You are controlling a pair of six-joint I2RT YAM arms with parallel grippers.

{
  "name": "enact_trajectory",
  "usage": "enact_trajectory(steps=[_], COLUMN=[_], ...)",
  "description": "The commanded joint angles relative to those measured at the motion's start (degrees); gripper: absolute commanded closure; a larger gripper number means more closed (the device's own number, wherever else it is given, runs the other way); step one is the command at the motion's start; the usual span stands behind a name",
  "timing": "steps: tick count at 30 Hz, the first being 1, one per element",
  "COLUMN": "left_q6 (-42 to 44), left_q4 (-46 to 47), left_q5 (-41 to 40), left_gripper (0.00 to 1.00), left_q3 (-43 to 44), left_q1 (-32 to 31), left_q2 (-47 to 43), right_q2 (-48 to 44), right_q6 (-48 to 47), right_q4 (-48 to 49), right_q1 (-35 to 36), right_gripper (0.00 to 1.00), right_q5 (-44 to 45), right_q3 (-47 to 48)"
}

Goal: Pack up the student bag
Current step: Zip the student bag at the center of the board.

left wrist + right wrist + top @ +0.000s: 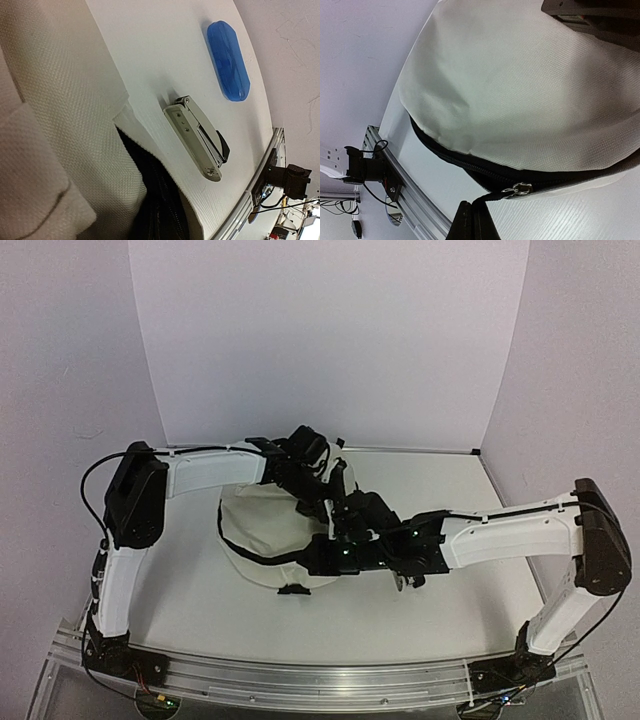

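Robotics laboratory test cell. Indicators: a white table (470, 580) enclosed on three sides by plain backdrop panels (330, 340); the left arm base (105, 650) and right arm base (510, 672) bolted to an aluminium extrusion rail (300, 678); exposed cables (86, 483); a lit circuit board (157, 702).

A flat white table (200, 590) sits in a corner, with a white board (330, 340) at the far side, a pale purple wall (60, 360) on the left, another purple wall (590, 360) on the right and a shiny metal rail (300, 677) along the near edge, all in soft, even light.
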Motion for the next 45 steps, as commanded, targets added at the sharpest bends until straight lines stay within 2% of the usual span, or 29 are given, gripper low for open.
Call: enact_trajectory(steps=[1,6,8,9,11,13,16,18,23,27,29,36,39,40,41,42,45], left_q6=[-0.59,-0.65,-0.73,-0.69,-0.25,0.2,0.36,0.13,-3.02,-6.55,-7.77,-8.91,-8.42,-8.43,-8.45,-8.73,-9.76], left_q4=[4.59,6.24,6.12,5.93,3.95,1.79,-1.29,-2.39,-3.66,-1.48,0.07,4.23,4.78,5.59,5.89,7.14,9.84], left_q5=[-0.59,-2.75,-4.01,-4.18,-5.42,-6.78,-9.19,-9.59,-9.95,-5.24,-3.71,-1.0,0.22,1.14,1.39,2.6,4.49], left_gripper=[0.93,0.48,0.35,0.34,0.21,0.13,0.03,0.01,0.0,0.01,0.06,0.28,0.43,0.51,0.53,0.64,0.79], left_q3=[-2.55,-8.33,-11.63,-12.11,-15.04,-16.45,-20.33,-22.89,-31.4,-38.81,-41.34,-45.61,-45.45,-45.66,-45.78,-46.12,-47.1], left_q1=[2.28,5.93,7.87,8.43,10.44,11.45,13.25,14.54,20.57,25.05,26.37,28.04,28.04,28.04,28.04,28.04,27.97], left_q2=[-4.01,-11.82,-16.38,-17.69,-22.15,-24.63,-29.36,-32.49,-39.52,-42.56,-43.46,-42.58,-40.08,-39.31,-39.14,-38.68,-38.67], right_q2=[-1.8,-4.18,-4.35,-4.38,-4.32,-4.37,-4.76,-5.04,-5.28,-5.26,-5.28,-5.54,-5.71,-5.85,-5.87,-6.17,-6.79], right_q6=[2.66,3.84,4.28,4.41,4.9,5.13,5.32,5.46,5.68,5.85,5.94,6.03,6.12,6.12,6.12,6.16,6.34], right_q4=[2.52,2.06,2.01,2.01,2.0,1.92,1.92,1.92,1.92,1.92,1.92,1.92,1.92,1.92,1.92,1.92,1.83], right_q1=[0.67,0.46,0.16,0.13,-0.12,-0.29,-0.57,-0.9,-1.38,-1.39,-1.39,-1.39,-1.39,-1.4,-1.4,-1.34,-1.38], right_gripper=[1.0,1.0,1.0,1.0,1.0,1.0,1.0,1.0,1.0,1.0,1.0,1.0,1.0,1.0,1.0,1.0,1.0], right_q5=[7.31,11.11,11.27,11.27,11.26,11.2,11.26,11.35,11.02,10.57,10.48,10.37,10.36,10.45,10.46,10.62,11.02], right_q3=[0.54,-0.9,-1.49,-1.56,-2.07,-2.3,-2.88,-3.15,-3.56,-3.73,-3.82,-4.04,-4.0,-4.02,-4.06,-4.09,-4.49])
